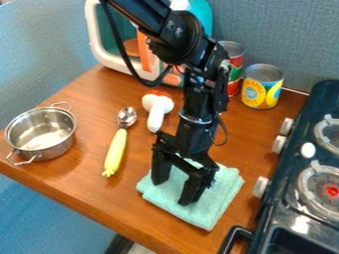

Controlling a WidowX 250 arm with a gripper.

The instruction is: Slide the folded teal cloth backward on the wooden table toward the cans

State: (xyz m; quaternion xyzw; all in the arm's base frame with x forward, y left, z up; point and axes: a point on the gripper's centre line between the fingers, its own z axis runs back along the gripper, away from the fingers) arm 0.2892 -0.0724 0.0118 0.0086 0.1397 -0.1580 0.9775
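Directions referenced to the cloth. At ten o'clock: metal pot (39, 144), close to the edge of the tabletop (83, 176). Between ten and eleven: spoon with yellow handle (116, 149), bowl end away from the near edge. Near half past eleven: toy oven (93, 37), with white bulbous piece (157, 106) nearer. At center: hand (173, 191), open, fingers well apart and pointing down over the folded teal cloth (212, 206); apparently grasping nothing. Between twelve and one: red can (236, 62). At one: yellow can (259, 94). Between two and three: toy stove (291, 163).

Possible faults: bulbous piece tipped by a low sweep toward eleven; single layer pinched by shallow closure, unfolding the cloth; cloth bunched or slid by excess downward force; cans knocked by a swing of the arm (198, 94) toward one; stove knobs snagged by the loose cable loop (224, 134).

Hard to determine: toy oven front, partly behind the arm; red can, partly covered along its left side; fingertip contact with the cloth, not confirmable; number of cloth layers, not readable; stove, cut off toward three.
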